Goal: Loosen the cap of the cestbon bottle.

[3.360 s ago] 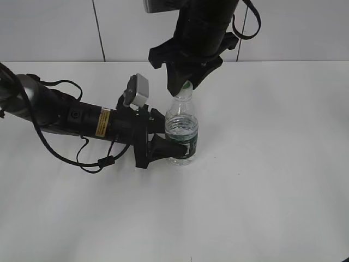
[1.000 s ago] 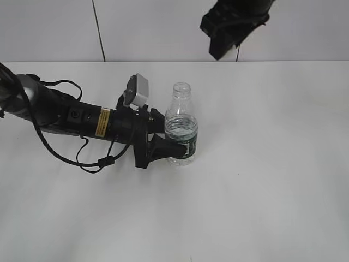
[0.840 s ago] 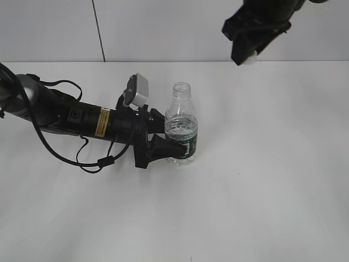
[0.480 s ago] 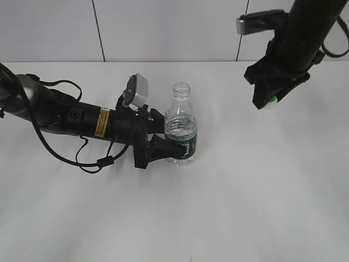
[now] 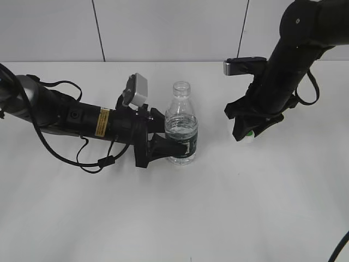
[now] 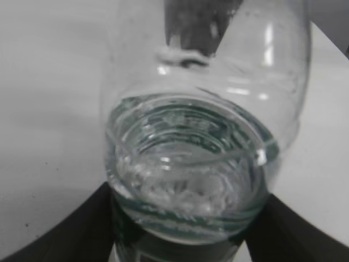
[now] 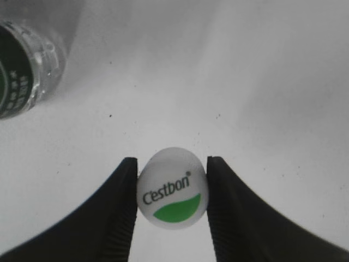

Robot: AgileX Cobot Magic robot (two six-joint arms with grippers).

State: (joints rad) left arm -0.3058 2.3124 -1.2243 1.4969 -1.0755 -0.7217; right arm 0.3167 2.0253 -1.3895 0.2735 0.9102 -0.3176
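The cestbon bottle stands upright mid-table with its neck open and no cap on it. My left gripper is shut on its green-label band, and the bottle fills the left wrist view. My right gripper is down close to the table, right of the bottle, shut on the white cap. In the right wrist view the cap sits between the two fingers, its top showing a green leaf shape and "Cestbon". The bottle's label edge shows at that view's upper left.
The white table spreads around both arms. A tiled wall stands behind. Black cables hang from the left arm onto the table.
The right gripper has lifted the cap off the bottle, carried it right, and come down near the table beside the bottle. The left gripper and bottle have not moved.
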